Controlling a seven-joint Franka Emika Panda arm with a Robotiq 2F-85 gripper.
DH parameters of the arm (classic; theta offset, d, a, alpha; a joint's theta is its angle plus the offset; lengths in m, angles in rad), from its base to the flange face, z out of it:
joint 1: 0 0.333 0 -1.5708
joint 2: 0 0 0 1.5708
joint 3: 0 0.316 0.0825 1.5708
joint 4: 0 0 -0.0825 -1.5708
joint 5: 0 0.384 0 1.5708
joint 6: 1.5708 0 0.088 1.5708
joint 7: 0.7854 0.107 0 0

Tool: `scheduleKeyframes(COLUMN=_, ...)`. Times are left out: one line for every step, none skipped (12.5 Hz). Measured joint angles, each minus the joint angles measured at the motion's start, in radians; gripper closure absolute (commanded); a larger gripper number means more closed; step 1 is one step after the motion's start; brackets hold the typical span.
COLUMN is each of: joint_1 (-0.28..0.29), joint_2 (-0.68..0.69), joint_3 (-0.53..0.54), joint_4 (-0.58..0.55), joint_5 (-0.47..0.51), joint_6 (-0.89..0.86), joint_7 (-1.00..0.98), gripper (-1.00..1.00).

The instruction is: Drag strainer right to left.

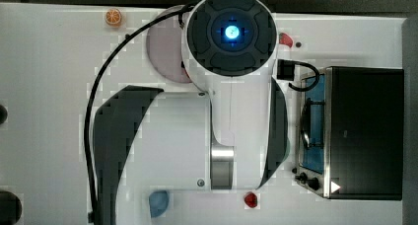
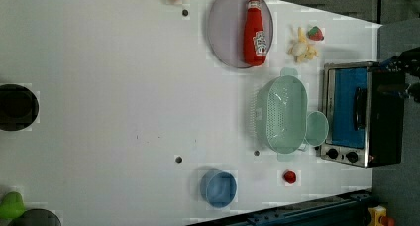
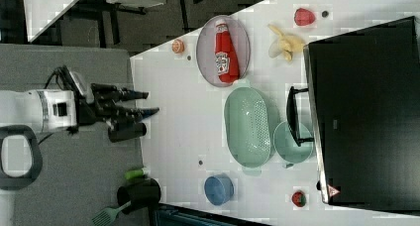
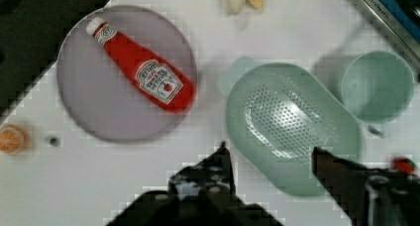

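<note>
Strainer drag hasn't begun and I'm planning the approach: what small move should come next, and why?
Probably lower the gripper toward the strainer's near rim. In the wrist view the jaws stand open above the rim, holding nothing, and the right view shows the gripper well off the table. The mug sits close beside the strainer, so descend on the far side from it.

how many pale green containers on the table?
2. The strainer sits between the plate and the toaster oven. The mug touches the strainer's rim on the oven side. More could be hidden behind the arm in the top view.
</note>
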Motion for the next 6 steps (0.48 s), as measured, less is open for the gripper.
scheduleKeyframes(joint_1=-0.007, joint_2=-0.08, joint_3=-0.007, joint_4=-0.079, joint_5=-0.007, joint_6=-0.114, joint_7=-0.001, gripper=-0.6)
scheduleKeyframes(joint_1=-0.025, joint_2=-0.185, joint_3=-0.008, joint_4=-0.157, joint_5=-0.002, joint_6=-0.225, joint_7=-0.005, gripper=-0.82)
scheduleKeyframes(joint_1=-0.033, joint_2=-0.281, joint_3=-0.019, joint_4=-0.207, joint_5=-0.009, joint_6=-0.283, joint_7=-0.011, gripper=-0.99)
scheduleKeyframes(joint_1=-0.031, joint_2=-0.357, joint_3=-0.038, joint_4=-0.22, joint_5=-0.017, joint_6=-0.286, joint_7=-0.016, gripper=-1.0)
scheduleKeyframes(joint_1=-0.035, joint_2=-0.415, joint_3=-0.051, joint_4=-0.21, joint_5=-0.014, joint_6=-0.269, joint_7=-0.017, gripper=-1.0)
scheduleKeyframes(joint_1=-0.039, joint_2=-0.446, joint_3=-0.057, joint_4=-0.181, joint_5=-0.011, joint_6=-0.244, joint_7=-0.017, gripper=-1.0)
